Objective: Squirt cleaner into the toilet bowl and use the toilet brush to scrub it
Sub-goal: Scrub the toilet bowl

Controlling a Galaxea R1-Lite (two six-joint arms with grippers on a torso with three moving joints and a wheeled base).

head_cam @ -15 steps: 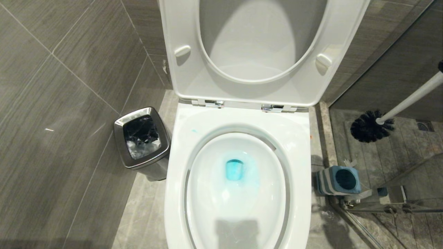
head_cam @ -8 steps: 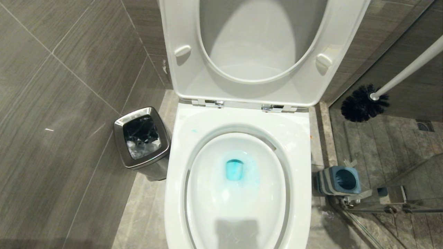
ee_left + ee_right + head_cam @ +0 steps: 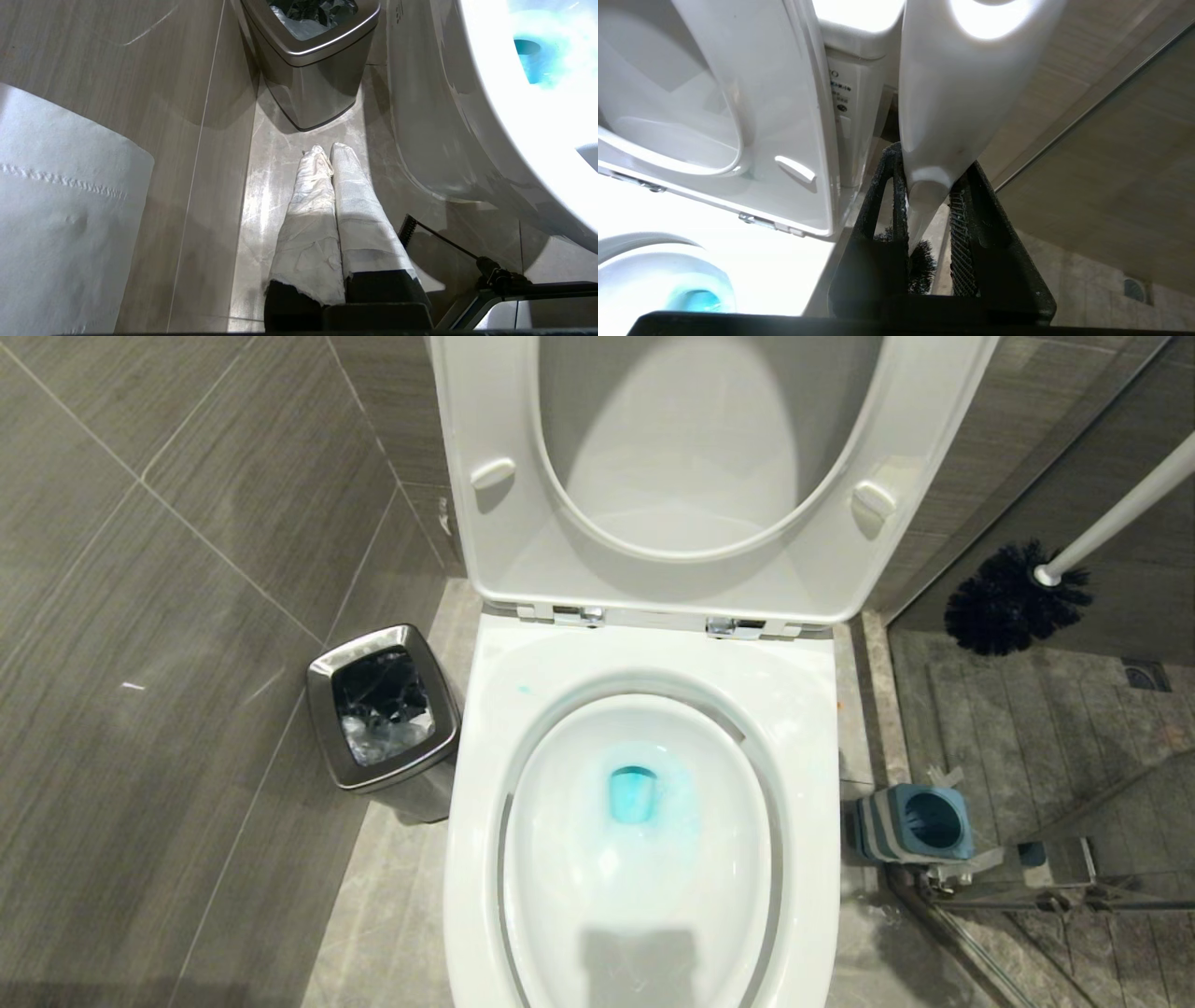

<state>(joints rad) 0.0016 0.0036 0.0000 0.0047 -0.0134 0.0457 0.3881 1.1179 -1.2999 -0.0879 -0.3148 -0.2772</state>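
Note:
The white toilet bowl (image 3: 560, 868) stands open, seat and lid (image 3: 504, 551) raised. Turquoise cleaner (image 3: 635, 795) pools at its bottom and shows too in the left wrist view, cleaner (image 3: 535, 60). The toilet brush hangs in the air right of the toilet, its black bristle head (image 3: 1013, 597) beside the lid's corner and its white handle (image 3: 1125, 509) slanting out of the head view. In the right wrist view my right gripper (image 3: 931, 158) is shut on that handle (image 3: 962, 84), the bristles (image 3: 920, 266) showing beyond the fingers. My left gripper (image 3: 324, 151), wrapped in white, hangs shut and holds nothing, low over the floor.
A steel bin (image 3: 383, 719) stands left of the toilet, just ahead of the left gripper. The blue-grey brush holder (image 3: 920, 821) sits on the floor at the toilet's right, by a glass partition's foot (image 3: 1027, 887). A toilet paper roll (image 3: 60, 210) hangs on the left wall.
The brush head has risen from just above its holder towards the back wall, then shifted slightly right. The left gripper and everything else stayed put.

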